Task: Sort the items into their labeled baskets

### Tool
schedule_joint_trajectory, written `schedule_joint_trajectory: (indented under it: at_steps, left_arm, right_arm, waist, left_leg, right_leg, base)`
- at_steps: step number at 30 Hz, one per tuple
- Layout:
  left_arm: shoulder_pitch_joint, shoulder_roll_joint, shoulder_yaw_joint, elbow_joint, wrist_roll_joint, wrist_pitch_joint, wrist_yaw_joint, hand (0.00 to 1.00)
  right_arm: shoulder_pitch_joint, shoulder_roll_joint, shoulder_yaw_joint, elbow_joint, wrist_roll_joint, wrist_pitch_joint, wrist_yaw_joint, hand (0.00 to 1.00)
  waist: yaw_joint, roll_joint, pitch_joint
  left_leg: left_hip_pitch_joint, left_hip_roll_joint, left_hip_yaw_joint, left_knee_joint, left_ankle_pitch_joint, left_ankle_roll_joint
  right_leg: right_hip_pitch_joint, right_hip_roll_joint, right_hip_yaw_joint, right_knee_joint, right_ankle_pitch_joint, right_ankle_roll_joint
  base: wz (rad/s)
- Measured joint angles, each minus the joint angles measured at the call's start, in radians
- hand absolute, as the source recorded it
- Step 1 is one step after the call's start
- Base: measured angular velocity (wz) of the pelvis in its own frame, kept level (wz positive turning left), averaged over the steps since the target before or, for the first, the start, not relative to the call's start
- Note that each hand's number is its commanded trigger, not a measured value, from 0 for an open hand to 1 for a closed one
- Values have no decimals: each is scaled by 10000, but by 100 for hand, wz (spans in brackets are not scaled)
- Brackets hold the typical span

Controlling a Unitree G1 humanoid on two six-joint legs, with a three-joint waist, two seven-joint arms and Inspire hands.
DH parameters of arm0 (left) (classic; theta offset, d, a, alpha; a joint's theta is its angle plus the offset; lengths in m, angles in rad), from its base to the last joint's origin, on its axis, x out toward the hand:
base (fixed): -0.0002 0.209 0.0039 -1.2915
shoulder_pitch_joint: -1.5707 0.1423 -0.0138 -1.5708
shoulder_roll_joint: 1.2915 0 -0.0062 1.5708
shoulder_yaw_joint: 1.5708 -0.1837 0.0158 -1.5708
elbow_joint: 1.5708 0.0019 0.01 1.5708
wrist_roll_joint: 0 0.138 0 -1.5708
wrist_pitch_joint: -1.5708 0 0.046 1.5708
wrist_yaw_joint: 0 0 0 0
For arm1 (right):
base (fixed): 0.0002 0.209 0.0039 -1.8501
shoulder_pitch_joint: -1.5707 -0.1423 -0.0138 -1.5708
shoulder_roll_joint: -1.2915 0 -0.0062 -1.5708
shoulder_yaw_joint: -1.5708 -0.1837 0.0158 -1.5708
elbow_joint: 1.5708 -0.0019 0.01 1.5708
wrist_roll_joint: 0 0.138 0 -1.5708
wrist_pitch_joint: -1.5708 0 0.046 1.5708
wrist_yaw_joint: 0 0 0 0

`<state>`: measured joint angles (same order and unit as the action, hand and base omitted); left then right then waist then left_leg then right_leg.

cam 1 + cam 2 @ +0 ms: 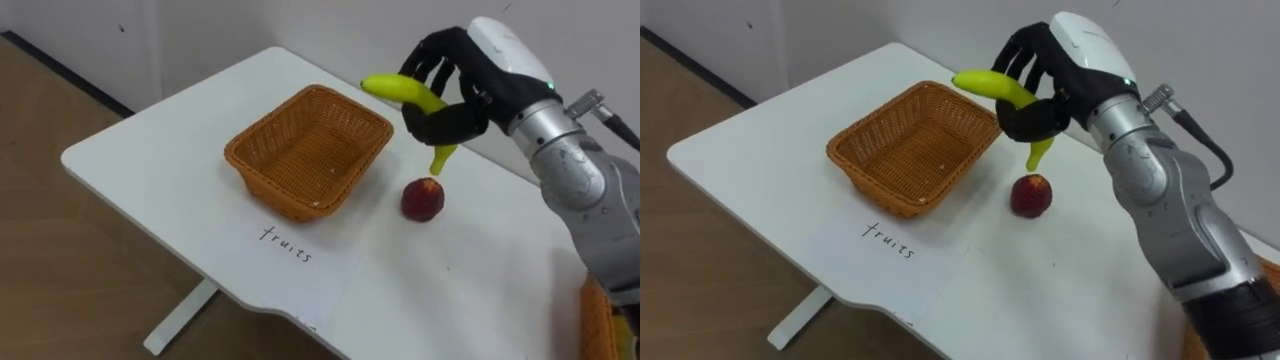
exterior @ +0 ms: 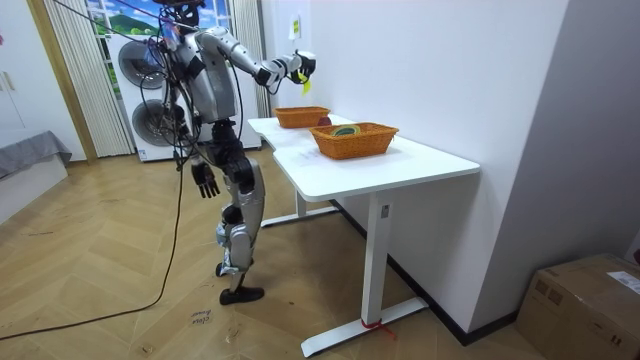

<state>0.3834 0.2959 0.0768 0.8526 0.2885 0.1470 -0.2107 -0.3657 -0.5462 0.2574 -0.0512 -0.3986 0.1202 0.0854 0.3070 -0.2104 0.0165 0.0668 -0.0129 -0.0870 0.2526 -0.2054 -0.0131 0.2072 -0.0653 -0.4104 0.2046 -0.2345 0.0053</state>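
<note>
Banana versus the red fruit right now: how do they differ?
The banana is yellow, long and curved; the red fruit is round. The banana is up in the air, held by the right hand near the basket; the red fruit rests on the table, right of the basket. Neither is in the basket.

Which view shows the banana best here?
The right eye view: the banana is clearly visible, though partly covered by the fingers, in the right robot hand. The left eye view shows nearly the same; the room view, just a yellow speck.
</note>
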Motion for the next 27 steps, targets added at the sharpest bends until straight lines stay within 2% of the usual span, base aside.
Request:
schedule_joint_trajectory:
  at_steps: [6, 9, 13, 16, 19, 27]
  left_arm:
    - [240, -22, -2, -333, 320, 16, -45, 0]
    - [241, -72, -3, -346, 386, 162, -47, 0]
    - [250, -118, -14, -344, 385, 314, -109, 0]
    - [310, -146, -27, -341, 386, 453, -165, 0]
    - [353, -190, -40, -340, 380, 495, -164, 0]
    - [589, -302, -46, -337, 330, 515, 52, 0]
  right_arm:
    - [-3, 227, 285, -7, 5, 2, -8, 100]
    - [-3, 457, 297, -6, 5, 25, -8, 100]
    - [-3, 485, 332, -2, 7, 34, -8, 100]
    - [-12, 550, 345, 18, 20, 31, -9, 100]
    - [-147, 780, 376, 337, 91, 39, -130, 100]
    - [-284, 814, 834, 858, 699, 127, -604, 100]
  waist:
    - [81, 42, 15]
    - [154, 76, 16]
    - [300, 144, 20]
    - [315, 233, -4]
    - [310, 325, -42]
    - [530, 326, -25]
  left_leg:
    - [19, -3, -18, 41, -6, 1]
    - [-6, -12, -26, 69, -7, 1]
    - [-34, -42, -64, 86, -7, 5]
    - [-43, -90, -143, 86, -4, 10]
    - [-18, -126, -224, 66, 1, 19]
    - [127, -152, -363, 33, -18, 36]
  right_leg:
    - [-6, 0, -19, -2, 0, 0]
    - [-12, -1, -20, -12, -3, 4]
    - [-7, -17, -49, -23, -13, 22]
    - [10, -44, -87, -20, -41, 50]
    - [51, -61, -118, -8, -63, 81]
    - [272, -74, -224, -8, -79, 108]
  base:
    - [0]
    - [0]
    - [4]
    - [8]
    - [8]
    - [5]
